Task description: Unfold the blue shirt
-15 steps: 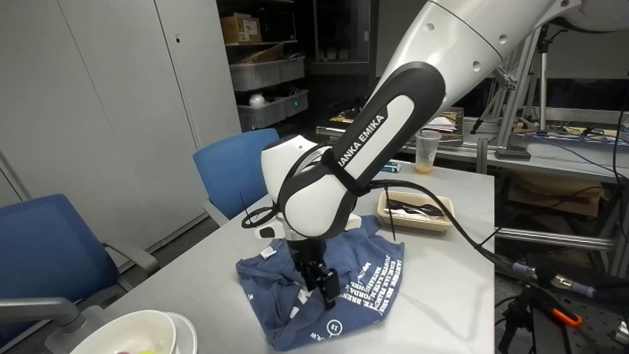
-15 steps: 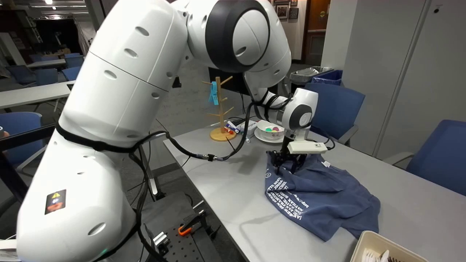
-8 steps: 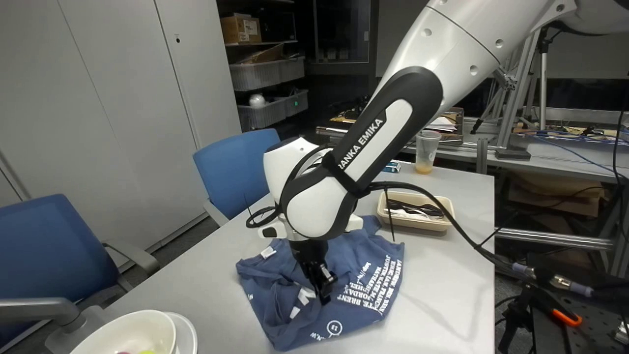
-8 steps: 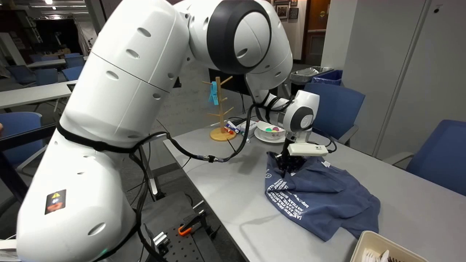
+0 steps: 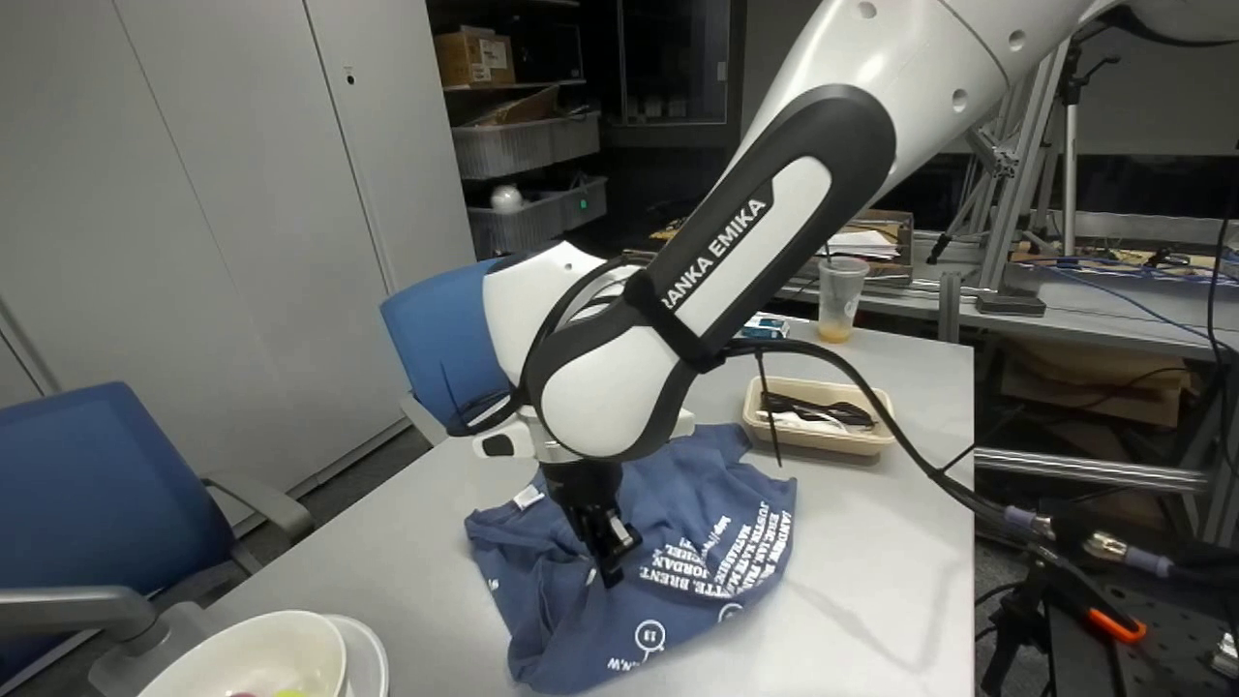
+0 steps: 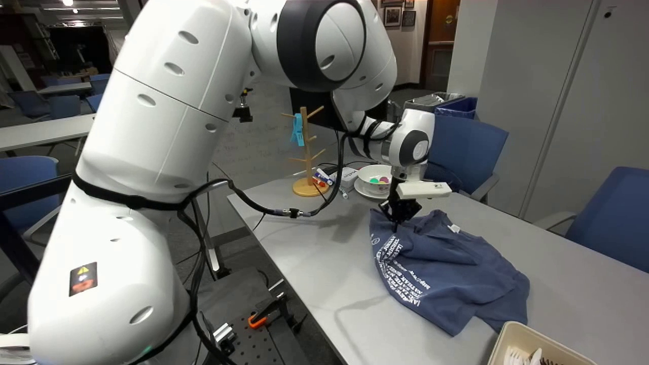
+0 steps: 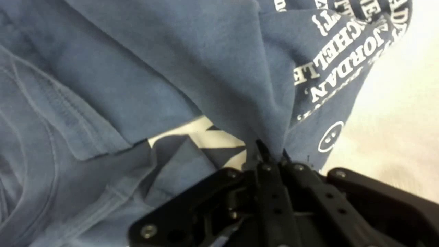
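The shirt [image 6: 456, 268] is pinched by the gripper [image 7: 272, 154] and flanked by a tray [image 5: 821, 441], just beside, and a bowl [image 5: 259, 647].

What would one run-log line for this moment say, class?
gripper: shut on blue shirt; shirt state: rumpled, partly folded; place: table; unfolding: unfinished

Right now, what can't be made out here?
How much of the blue shirt the gripper pinches: wrist view, hidden by the gripper itself.
Full shape of the white print: wrist view, partly covered by the shirt's own folds.
Any lettering on the white tag: both exterior views, too small.
Full contents of the bowl: both exterior views, bottom edge or near wall hides some.
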Controlling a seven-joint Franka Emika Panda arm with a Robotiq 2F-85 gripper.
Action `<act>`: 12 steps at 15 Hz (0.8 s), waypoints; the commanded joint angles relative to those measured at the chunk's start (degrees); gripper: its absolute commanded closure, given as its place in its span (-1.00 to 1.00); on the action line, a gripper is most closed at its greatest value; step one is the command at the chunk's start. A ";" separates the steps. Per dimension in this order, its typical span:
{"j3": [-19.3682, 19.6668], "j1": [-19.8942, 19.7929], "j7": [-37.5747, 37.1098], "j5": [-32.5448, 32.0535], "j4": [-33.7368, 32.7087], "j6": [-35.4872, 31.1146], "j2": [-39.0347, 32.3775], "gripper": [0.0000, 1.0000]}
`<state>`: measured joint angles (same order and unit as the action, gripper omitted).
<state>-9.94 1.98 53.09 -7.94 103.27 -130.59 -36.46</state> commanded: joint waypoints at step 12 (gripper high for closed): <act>-12.85 4.64 24.31 4.56 6.46 7.63 6.29 0.98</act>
<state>-22.13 7.04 69.79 -6.08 108.90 -126.57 -29.67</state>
